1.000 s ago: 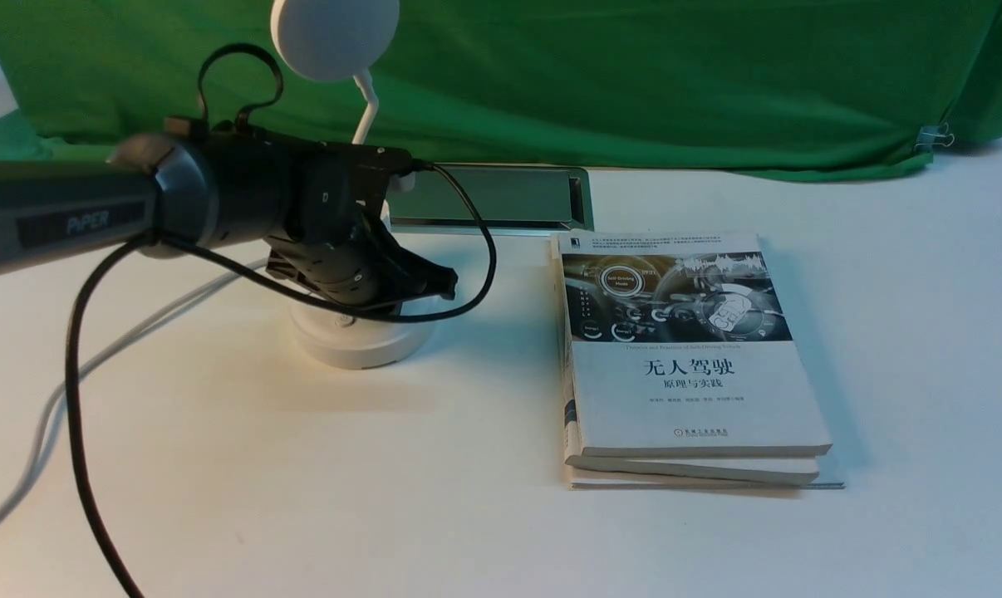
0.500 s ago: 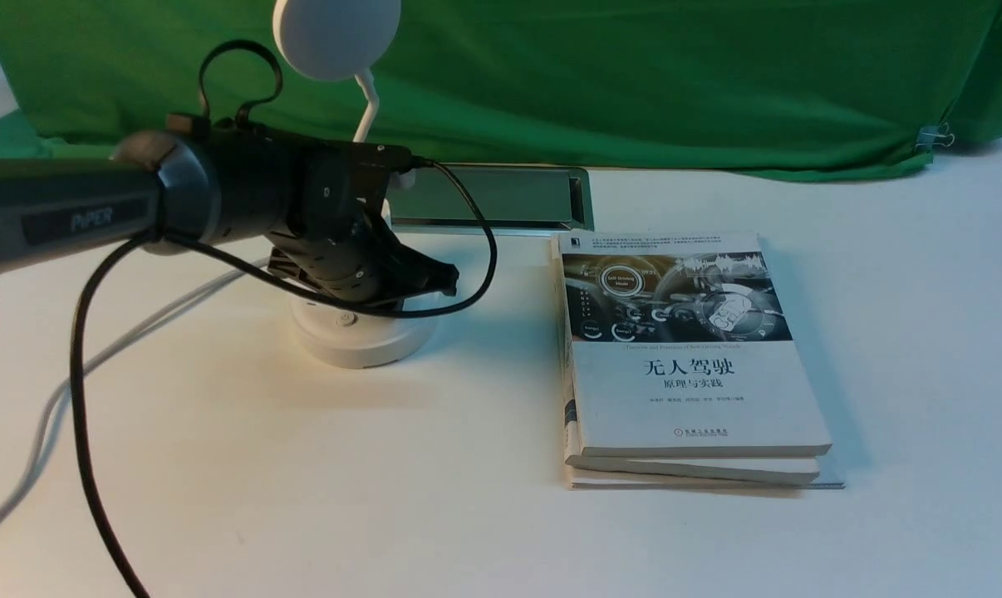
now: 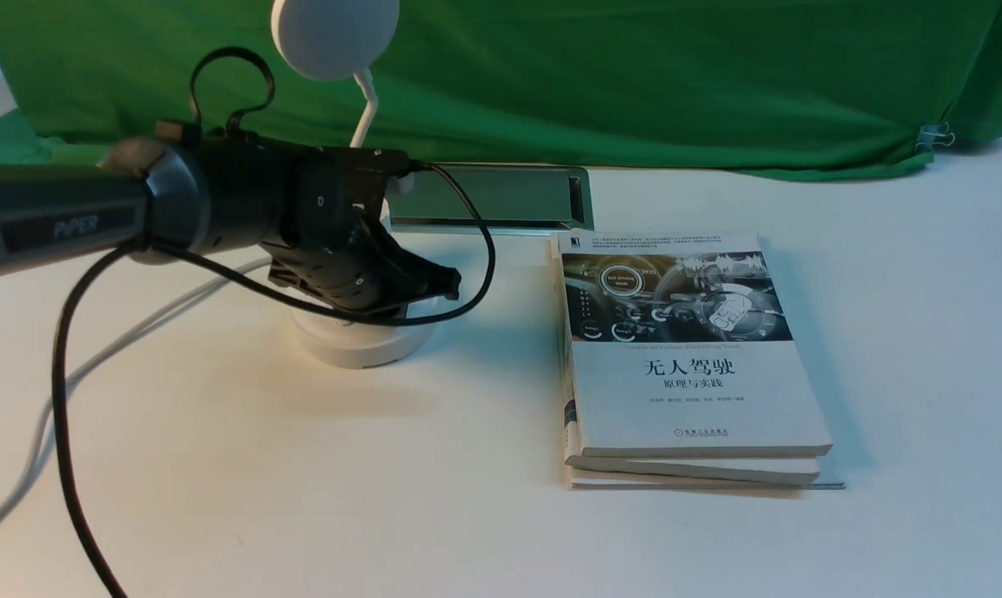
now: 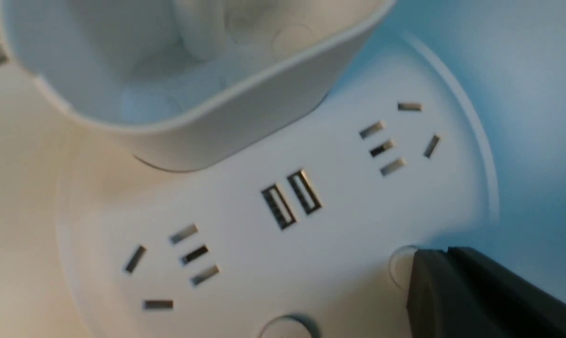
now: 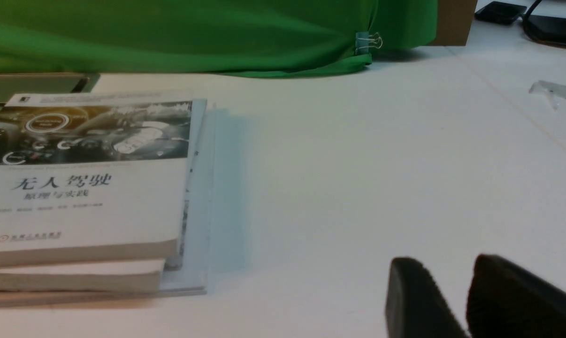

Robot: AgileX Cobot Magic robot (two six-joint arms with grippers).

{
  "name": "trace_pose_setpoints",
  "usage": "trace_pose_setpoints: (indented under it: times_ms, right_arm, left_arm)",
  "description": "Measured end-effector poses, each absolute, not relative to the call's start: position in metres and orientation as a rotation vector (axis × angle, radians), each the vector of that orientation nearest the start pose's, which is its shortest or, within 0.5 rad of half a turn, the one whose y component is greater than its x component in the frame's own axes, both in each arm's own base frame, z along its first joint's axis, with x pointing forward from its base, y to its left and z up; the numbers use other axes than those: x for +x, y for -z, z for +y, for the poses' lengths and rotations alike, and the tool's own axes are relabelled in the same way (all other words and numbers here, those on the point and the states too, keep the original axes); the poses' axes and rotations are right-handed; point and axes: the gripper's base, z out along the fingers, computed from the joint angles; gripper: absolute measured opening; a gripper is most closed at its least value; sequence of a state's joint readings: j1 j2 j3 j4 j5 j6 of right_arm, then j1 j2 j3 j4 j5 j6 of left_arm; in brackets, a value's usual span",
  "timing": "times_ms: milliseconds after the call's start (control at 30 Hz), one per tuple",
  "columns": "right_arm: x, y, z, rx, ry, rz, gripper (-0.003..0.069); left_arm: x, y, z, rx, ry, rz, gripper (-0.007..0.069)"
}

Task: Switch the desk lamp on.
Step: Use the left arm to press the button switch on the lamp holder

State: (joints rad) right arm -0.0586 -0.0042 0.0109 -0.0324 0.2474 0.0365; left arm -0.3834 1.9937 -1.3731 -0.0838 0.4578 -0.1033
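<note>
The white desk lamp stands at the back left, with its round disc head (image 3: 335,33) on a thin bent neck (image 3: 365,106) and a round base (image 3: 360,345). My left gripper (image 3: 444,286) is shut and hangs low over the top of the base, hiding most of it. In the left wrist view its black fingertips (image 4: 433,263) sit on the edge of a round button (image 4: 398,271). A second button (image 4: 287,328), USB ports (image 4: 290,199), sockets (image 4: 391,141) and the cup holder (image 4: 179,70) also show. My right gripper (image 5: 454,270) is slightly open over bare table, holding nothing.
Three stacked books (image 3: 684,390) lie right of the lamp. A grey metal cable slot (image 3: 501,195) is set in the table behind them. Green cloth (image 3: 634,83) covers the back. A white cable (image 3: 94,357) and my arm's black cable (image 3: 61,415) trail at the left.
My left gripper rose a little over the lamp base.
</note>
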Motion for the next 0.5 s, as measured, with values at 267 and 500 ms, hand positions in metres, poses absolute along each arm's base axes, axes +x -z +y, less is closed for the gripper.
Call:
trace_pose_setpoints:
  times_ms: [267, 500]
  right_arm:
    - [0.0552, -0.1874, -0.0040, 0.061, 0.046, 1.736, 0.0241]
    - [0.0552, -0.1874, -0.0040, 0.061, 0.046, 1.736, 0.0241]
  left_arm:
    - [0.3985, -0.1819, -0.1637, 0.280, 0.259, 2.528, 0.0021]
    - [0.3992, -0.1821, -0.1632, 0.295, 0.246, 2.517, 0.0021]
